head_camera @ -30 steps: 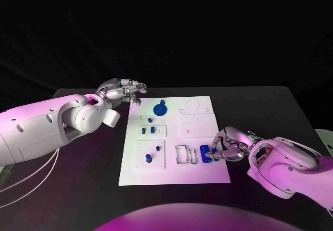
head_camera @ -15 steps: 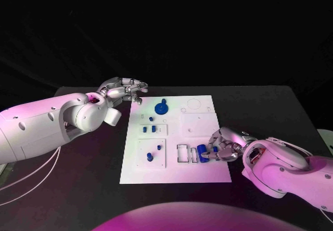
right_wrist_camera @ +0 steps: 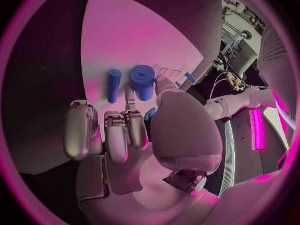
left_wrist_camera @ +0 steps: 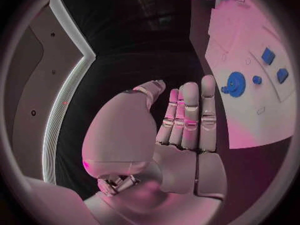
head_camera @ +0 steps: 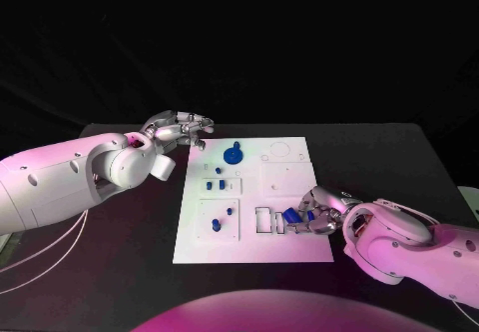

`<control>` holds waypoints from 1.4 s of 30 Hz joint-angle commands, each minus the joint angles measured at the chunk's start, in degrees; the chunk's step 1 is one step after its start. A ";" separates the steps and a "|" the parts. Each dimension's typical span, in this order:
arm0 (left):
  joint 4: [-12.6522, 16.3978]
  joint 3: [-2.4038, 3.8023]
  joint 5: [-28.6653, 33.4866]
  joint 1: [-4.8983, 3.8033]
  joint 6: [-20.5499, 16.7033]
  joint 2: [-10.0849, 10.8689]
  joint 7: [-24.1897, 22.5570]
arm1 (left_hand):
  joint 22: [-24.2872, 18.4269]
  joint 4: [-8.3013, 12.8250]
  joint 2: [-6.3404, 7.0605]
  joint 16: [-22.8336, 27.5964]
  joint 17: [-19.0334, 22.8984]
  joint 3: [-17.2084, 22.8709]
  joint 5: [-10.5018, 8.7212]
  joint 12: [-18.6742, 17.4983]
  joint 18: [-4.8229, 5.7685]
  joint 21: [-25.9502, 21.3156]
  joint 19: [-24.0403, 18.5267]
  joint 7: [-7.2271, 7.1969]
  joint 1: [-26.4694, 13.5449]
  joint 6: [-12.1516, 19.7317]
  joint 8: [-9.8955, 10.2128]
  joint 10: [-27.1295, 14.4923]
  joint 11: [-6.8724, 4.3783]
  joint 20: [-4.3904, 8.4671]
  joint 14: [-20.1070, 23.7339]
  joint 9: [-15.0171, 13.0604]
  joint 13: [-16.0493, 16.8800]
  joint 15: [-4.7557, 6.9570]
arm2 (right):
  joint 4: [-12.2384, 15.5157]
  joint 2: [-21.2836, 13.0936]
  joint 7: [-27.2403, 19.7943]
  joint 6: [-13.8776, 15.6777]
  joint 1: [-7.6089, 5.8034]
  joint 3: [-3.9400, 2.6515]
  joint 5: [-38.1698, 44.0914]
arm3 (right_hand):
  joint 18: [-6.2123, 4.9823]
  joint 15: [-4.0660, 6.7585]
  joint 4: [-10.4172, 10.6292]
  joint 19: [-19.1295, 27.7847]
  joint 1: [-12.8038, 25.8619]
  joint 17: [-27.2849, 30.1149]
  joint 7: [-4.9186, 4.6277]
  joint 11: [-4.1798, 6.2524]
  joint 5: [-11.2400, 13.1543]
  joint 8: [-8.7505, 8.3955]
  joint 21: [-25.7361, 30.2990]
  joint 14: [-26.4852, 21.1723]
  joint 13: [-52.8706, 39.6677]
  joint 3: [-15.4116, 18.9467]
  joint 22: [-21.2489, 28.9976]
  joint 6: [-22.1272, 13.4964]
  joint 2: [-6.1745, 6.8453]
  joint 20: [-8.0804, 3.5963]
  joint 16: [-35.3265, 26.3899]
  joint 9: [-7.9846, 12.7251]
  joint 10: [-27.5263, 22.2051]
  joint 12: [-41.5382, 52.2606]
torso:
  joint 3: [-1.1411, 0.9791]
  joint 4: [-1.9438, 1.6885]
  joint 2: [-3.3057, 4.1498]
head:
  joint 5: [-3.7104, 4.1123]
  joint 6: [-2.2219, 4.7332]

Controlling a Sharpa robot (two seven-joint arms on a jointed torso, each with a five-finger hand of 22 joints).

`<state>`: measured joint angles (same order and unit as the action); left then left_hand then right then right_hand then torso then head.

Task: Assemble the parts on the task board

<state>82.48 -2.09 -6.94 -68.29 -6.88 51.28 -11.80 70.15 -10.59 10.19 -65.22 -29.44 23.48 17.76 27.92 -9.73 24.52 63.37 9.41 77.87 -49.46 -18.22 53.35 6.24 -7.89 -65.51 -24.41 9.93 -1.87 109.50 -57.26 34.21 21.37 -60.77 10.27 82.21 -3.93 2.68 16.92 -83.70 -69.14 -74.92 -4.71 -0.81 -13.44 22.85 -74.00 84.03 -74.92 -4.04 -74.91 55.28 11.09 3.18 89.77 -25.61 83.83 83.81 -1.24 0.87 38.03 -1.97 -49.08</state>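
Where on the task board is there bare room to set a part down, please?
The near strip of the task board, below the recessed panels, is bare. It is crowded by the right hand at the blue parts, and around the blue round piece.

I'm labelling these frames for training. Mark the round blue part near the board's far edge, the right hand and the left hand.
round blue part (head_camera: 232, 155), head view, centre of its disc
right hand (head_camera: 318, 209), head view, back of the hand
left hand (head_camera: 180, 130), head view, its knuckles
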 commanded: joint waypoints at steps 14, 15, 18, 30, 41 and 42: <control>0.19 0.04 0.01 -0.02 1.36 -0.05 0.36 | -0.06 -0.16 -0.26 0.05 0.09 -0.38 0.16 0.26 -0.53 -0.26 0.22 0.01 -0.18 0.45 -0.24 -0.57 0.00 -0.05 0.23 -0.06 0.09 -0.16 | -0.16 0.59 1.83 0.71 0.62 0.13 -0.36 | 0.75 1.08 -0.22 -1.38 -2.64 -15.08 0.78 1.06 -5.07 0.48 -0.55 5.97 -7.78 -2.73 -9.79 1.82 -1.81 -0.65 0.23 -1.21 1.37 0.16 | -0.02 0.04 -0.02 | 0.04 0.28; 0.19 0.04 0.01 -0.02 1.37 -0.06 0.37 | -0.06 -0.16 -0.26 0.05 0.09 -0.38 0.16 0.26 -0.53 -0.26 0.22 0.01 -0.18 0.45 -0.24 -0.57 0.00 -0.05 0.23 -0.06 0.09 -0.16 | -0.09 0.54 1.76 1.24 0.62 0.13 -0.60 | 0.75 1.19 -0.23 -1.40 -3.03 -15.08 0.93 1.19 -5.54 0.53 -0.59 5.97 -7.93 -3.29 -9.82 2.12 -2.01 -0.74 0.23 -1.33 1.48 0.26 | -0.02 0.04 -0.02 | 0.04 0.28; 0.17 0.03 0.00 -0.02 1.36 -0.08 0.38 | -0.06 -0.16 -0.26 0.05 0.09 -0.38 0.16 0.26 -0.53 -0.26 0.22 0.01 -0.18 0.45 -0.24 -0.57 0.00 -0.05 0.23 -0.06 0.09 -0.16 | 0.41 0.18 1.18 2.76 0.62 0.12 -2.45 | 0.76 1.51 -0.28 -1.45 -3.90 -15.08 1.36 1.57 -6.96 0.71 -0.63 5.97 -8.44 -4.79 -9.90 2.96 -2.24 -1.01 0.23 -1.70 1.85 0.63 | -0.01 0.06 -0.04 | 0.16 0.27; -0.02 0.03 -0.08 -0.02 1.66 -0.40 0.63 | -0.08 -0.16 -0.25 0.05 0.09 -0.40 0.17 0.26 -0.53 -0.31 0.21 0.02 -0.16 0.52 -0.30 -0.69 0.01 -0.07 0.27 -0.08 0.08 -0.18 | 2.62 -0.40 -1.43 4.18 -2.46 -0.08 -10.86 | 0.78 1.89 -0.27 -1.51 -3.93 -15.08 1.77 1.98 -9.74 0.66 -0.65 5.97 -8.78 -7.38 -10.02 3.72 -2.21 -1.41 0.23 -2.23 2.13 0.80 | 0.09 -0.02 -0.06 | 0.40 0.59; -0.01 0.03 -0.11 -0.02 1.75 -0.54 0.69 | -0.09 -0.17 -0.24 0.03 0.09 -0.43 0.18 0.21 -0.53 -0.36 0.21 0.03 -0.15 0.58 -0.35 -0.89 0.06 -0.08 0.31 -0.09 0.05 -0.20 | 2.84 1.53 -1.89 1.82 -3.39 -0.11 -13.25 | 0.85 1.99 -0.20 -1.62 -3.01 -15.08 1.83 2.06 -10.24 0.64 -0.91 5.97 -8.94 -8.37 -10.16 4.03 -1.77 -1.53 0.23 -2.56 2.25 0.88 | 0.00 -0.04 0.03 | 0.32 0.53; -0.01 0.03 -0.11 -0.02 1.78 -0.56 0.68 | -0.09 -0.17 -0.24 0.03 0.09 -0.43 0.18 0.21 -0.53 -0.36 0.21 0.03 -0.15 0.58 -0.35 -0.89 0.06 -0.08 0.31 -0.09 0.05 -0.20 | 2.79 1.82 -1.93 1.60 -3.41 -0.11 -13.39 | 0.84 1.98 -0.18 -1.60 -2.66 -15.08 1.82 2.05 -10.14 0.60 -0.85 5.97 -8.95 -8.46 -10.15 4.05 -1.66 -1.54 0.23 -2.60 2.26 0.87 | -0.01 -0.03 0.02 | 0.33 0.51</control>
<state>82.37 -2.10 -6.96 -68.29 -6.13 50.87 -10.92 70.11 -10.75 10.19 -65.22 -29.40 23.32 17.76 27.92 -9.74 24.53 63.37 9.61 77.88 -49.26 -18.21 52.93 6.25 -7.90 -65.51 -24.44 9.93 -1.87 112.25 -55.62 33.19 24.72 -64.17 10.17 70.48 -3.94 4.33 16.70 -83.91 -72.27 -74.91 -4.47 0.83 -23.42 23.05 -74.70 84.03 -74.90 -11.85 -74.94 57.18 9.66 2.14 89.77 -26.76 84.04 84.48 -1.20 0.86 38.05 -1.60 -48.53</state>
